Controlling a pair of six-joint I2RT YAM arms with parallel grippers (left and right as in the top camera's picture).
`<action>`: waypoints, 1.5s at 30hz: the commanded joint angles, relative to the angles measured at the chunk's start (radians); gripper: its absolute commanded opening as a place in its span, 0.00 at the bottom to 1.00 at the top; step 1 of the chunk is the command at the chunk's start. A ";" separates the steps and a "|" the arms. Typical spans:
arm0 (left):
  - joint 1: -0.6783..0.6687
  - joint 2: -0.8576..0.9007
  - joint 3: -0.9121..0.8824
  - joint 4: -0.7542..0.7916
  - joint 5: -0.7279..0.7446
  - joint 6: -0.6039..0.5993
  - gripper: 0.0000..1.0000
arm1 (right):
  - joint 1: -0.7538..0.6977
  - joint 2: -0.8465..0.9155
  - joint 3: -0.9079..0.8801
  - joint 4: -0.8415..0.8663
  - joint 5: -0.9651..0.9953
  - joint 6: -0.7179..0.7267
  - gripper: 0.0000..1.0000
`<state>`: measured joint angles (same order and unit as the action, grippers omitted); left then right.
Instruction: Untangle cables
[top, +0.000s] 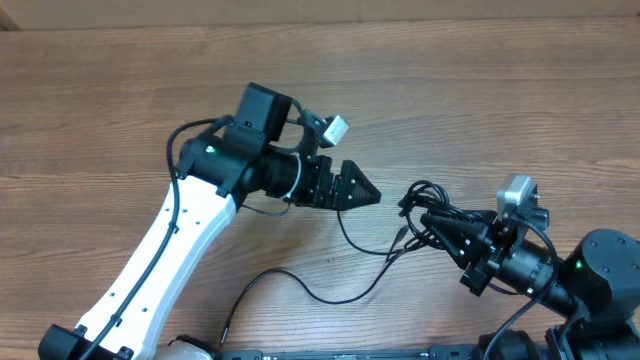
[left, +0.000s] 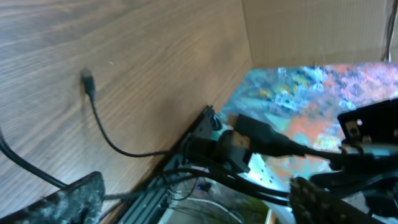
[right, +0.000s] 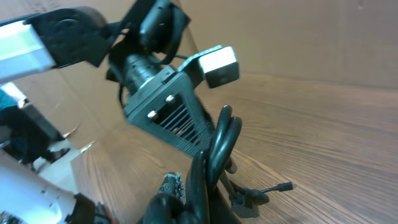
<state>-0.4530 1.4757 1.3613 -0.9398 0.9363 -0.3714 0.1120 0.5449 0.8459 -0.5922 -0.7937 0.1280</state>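
While right fingers (right: 171, 186) pinch glossy looped black cables (right: 217, 143), left fingers (left: 74, 199) gape above woodgrain table (top: 480, 90).

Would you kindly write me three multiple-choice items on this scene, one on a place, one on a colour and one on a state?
1. Where is the bundled part of the cables? A in the right tool; B in a drawer; C on a hook.
2. What colour are the cables? A white; B black; C red.
3. How is the left tool? A shut on a cable; B open and empty; C out of view.
1 A: the bundle rises from the shut right tool. 2 B: every strand is black. 3 B: its wrist view shows the fingers wide apart, nothing between.
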 joint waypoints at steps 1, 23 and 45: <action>-0.047 0.008 0.000 0.011 0.025 -0.143 0.88 | -0.001 0.028 0.011 0.023 0.060 0.030 0.04; -0.110 0.008 0.000 0.237 0.022 -0.326 0.69 | -0.001 0.270 0.011 0.224 -0.111 0.366 0.04; -0.110 0.008 0.000 0.290 -0.062 -0.374 0.29 | -0.001 0.304 0.011 0.278 -0.241 0.378 0.04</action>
<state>-0.5571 1.4757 1.3613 -0.6582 0.9085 -0.7341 0.1112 0.8570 0.8459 -0.3283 -0.9730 0.4980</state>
